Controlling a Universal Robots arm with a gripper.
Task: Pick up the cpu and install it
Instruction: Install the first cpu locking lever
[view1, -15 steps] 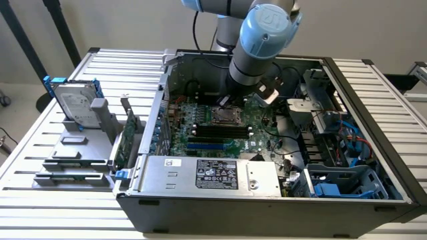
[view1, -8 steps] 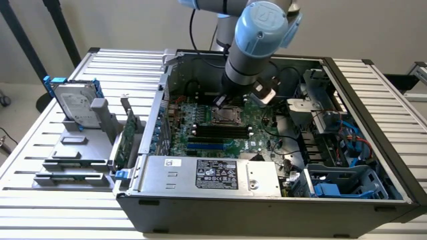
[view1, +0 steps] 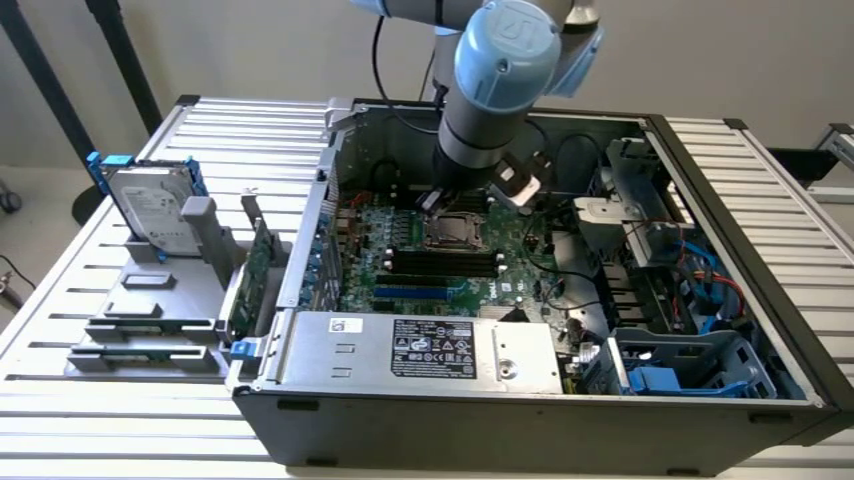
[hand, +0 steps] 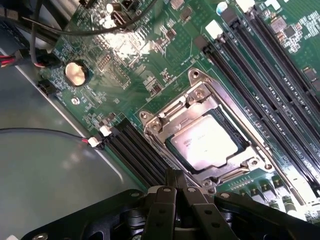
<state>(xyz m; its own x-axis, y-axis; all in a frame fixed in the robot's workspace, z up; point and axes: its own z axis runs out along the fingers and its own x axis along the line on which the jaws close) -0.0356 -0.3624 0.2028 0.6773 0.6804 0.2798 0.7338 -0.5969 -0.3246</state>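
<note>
The exterior view looked down from high in front at the open computer case (view1: 534, 300). The wrist view hung close above its motherboard (hand: 125, 65), which both views shared.

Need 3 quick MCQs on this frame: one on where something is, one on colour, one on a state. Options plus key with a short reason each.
1. Where is the cpu?
A. In the metal-framed socket on the green board
B. On the stand beside the hard drive
C. On the power supply label

2. What colour are the hard drive's side rails?
A. Red
B. Blue
C. Yellow

3. How are the fingers of the hand?
A. Wide open
B. Closed on a cable
C. Shut, holding nothing

Key:
1 A: the wrist view shows the silver chip lying inside the socket frame.
2 B: blue rails flank the drive at the exterior view's left.
3 C: the fingers meet with nothing between them, just off the socket.
</note>
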